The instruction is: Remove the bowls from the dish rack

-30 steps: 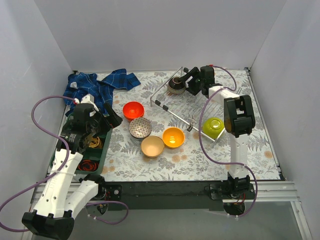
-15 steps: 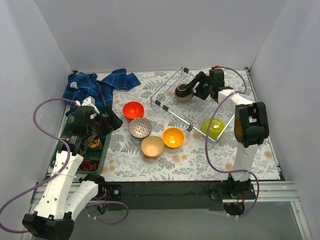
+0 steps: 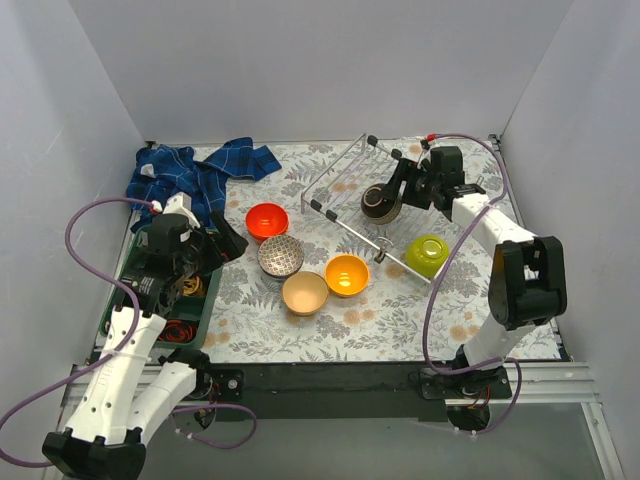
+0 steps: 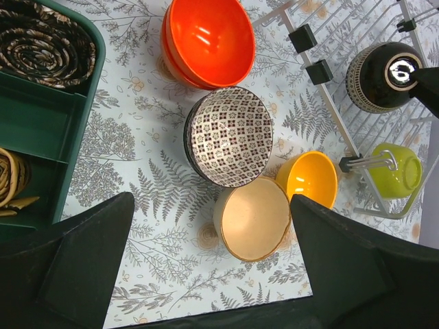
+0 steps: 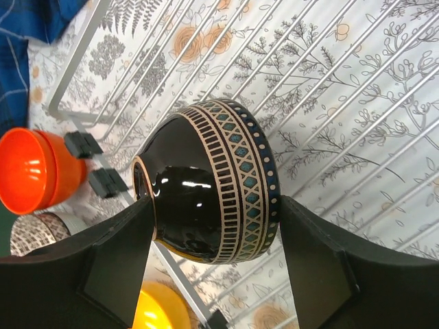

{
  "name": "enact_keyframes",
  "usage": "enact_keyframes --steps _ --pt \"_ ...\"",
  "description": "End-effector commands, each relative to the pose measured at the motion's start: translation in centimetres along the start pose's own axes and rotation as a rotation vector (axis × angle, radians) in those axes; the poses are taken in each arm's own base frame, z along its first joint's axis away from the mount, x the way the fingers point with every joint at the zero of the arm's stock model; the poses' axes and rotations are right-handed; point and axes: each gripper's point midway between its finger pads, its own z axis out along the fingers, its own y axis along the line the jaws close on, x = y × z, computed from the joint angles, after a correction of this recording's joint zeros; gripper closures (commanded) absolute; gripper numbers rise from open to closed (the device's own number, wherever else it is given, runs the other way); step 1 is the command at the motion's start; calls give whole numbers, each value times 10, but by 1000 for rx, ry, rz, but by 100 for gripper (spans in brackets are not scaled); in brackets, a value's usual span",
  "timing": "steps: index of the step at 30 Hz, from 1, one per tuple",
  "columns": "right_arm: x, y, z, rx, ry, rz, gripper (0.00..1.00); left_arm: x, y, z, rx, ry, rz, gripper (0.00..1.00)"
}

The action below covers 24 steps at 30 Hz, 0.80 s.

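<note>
Hardly shifted at left, the left gripper (image 4: 211, 202) hovers with jaws spread. Rightward, the right gripper (image 5: 214, 205) has carried the dark brown patterned glossy bowl (image 5: 226, 164), tipped sideways, across the silver wire dish rack (image 3: 340, 190), jaws pinching it. Removal appears under way.

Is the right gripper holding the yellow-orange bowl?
No, the right gripper grips the dark brown bowl between its fingers; the yellow-orange bowl sits apart from it.

Glossy bowl (image 5: 206, 185); metal wire rack (image 5: 76, 56)
</note>
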Motion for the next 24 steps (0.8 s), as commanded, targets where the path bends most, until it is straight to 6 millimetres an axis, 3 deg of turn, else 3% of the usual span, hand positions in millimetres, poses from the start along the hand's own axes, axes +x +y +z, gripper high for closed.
enact_keyframes --steps 1,12,24 --pt "-21 19 -32 -58 -87 -159 91 -1 -4 -3 24 -21 32 2" --pt "-19 23 -56 18 -125 -420 92 6 -12 1 62 3 40 2" --pt "-22 58 -62 212 -208 -866 94 17 -28 21 114 82 40 2"
